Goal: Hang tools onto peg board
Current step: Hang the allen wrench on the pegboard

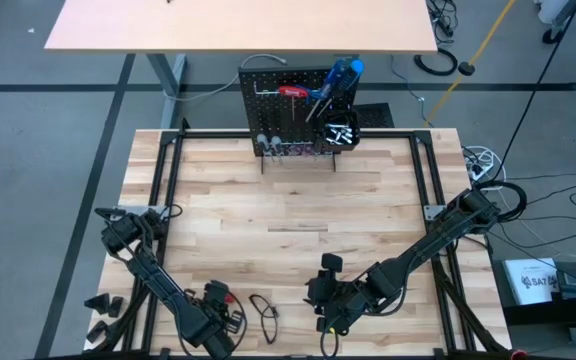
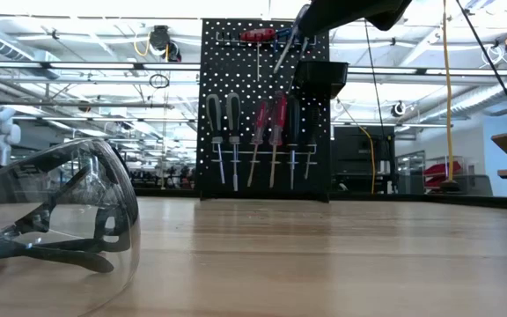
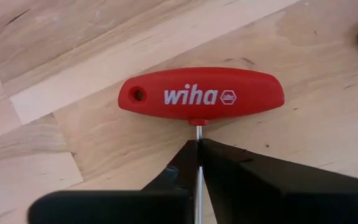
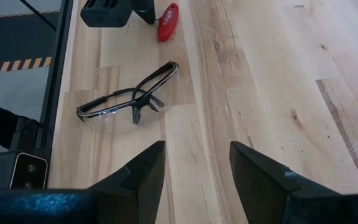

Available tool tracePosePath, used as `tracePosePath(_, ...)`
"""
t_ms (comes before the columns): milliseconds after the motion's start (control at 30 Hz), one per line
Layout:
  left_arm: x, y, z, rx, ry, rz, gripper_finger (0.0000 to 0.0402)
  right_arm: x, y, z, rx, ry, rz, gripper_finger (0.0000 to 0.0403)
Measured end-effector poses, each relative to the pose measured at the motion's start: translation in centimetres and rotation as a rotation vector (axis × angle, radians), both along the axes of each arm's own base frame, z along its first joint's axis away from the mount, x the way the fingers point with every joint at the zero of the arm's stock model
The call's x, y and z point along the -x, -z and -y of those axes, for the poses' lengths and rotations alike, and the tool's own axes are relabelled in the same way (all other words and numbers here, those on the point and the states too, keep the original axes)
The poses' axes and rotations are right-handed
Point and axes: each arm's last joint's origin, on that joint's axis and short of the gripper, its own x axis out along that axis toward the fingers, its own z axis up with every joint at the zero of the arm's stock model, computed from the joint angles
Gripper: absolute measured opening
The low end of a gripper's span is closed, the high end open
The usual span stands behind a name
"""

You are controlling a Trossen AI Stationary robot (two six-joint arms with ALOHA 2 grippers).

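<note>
A red T-handle tool (image 3: 201, 94) marked "wiha" lies on the wooden table near its front edge, left of centre, also seen in the right wrist view (image 4: 168, 22). My left gripper (image 3: 197, 149) points down at it, nearly shut and starting to open over its thin metal shaft; in the high view this gripper (image 1: 216, 302) is at the front left. My right gripper (image 4: 197, 168) hangs open above the table at the front centre (image 1: 324, 288), touching nothing. The peg board (image 1: 298, 110) stands upright at the far edge, with several screwdrivers (image 2: 253, 132) hanging on it. My left gripper is opening its two fingers over the tool's thin metal shaft (image 3: 198, 134), right below the red handle. The fingers come from above and point down. The red handle (image 3: 201, 94) lies flat on the table, lengthwise across the fingers.
Clear safety glasses (image 4: 129, 102) (image 1: 264, 310) lie on the table between the two grippers and fill the left of the low view (image 2: 60, 211). A black bin (image 1: 340, 130) with blue-handled tools hangs on the peg board's right side. The middle of the table (image 1: 298, 210) is bare wood.
</note>
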Motion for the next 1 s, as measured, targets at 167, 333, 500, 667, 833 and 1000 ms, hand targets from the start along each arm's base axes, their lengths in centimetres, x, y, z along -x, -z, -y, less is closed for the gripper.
tracePosePath(167,0.1,-0.2,-0.1,-0.008,0.051,-0.019,0.0076,0.0,0.0,0.0,0.001,0.001,0.001,0.0171)
tracePosePath(333,0.3,-0.3,-0.3,-0.024,0.051,-0.035,0.0110,0.0,0.0,0.0,0.003,0.003,0.002,0.0171)
tracePosePath(500,0.3,-0.3,-0.3,-0.024,0.052,-0.035,0.0114,-0.2,-0.2,-0.1,-0.017,0.001,0.026,0.0171)
tracePosePath(667,0.2,-0.8,-0.2,-0.033,0.099,-0.054,0.0114,-0.2,-0.2,-0.1,-0.023,0.002,0.028,0.0171)
tracePosePath(833,0.3,-2.4,0.3,-0.056,0.154,-0.078,0.0114,-0.2,-0.2,-0.1,-0.026,0.004,0.029,0.0171)
tracePosePath(1000,0.6,-2.8,1.2,-0.041,0.178,-0.050,0.0114,-0.2,-0.2,-0.1,-0.026,0.004,0.028,0.0171)
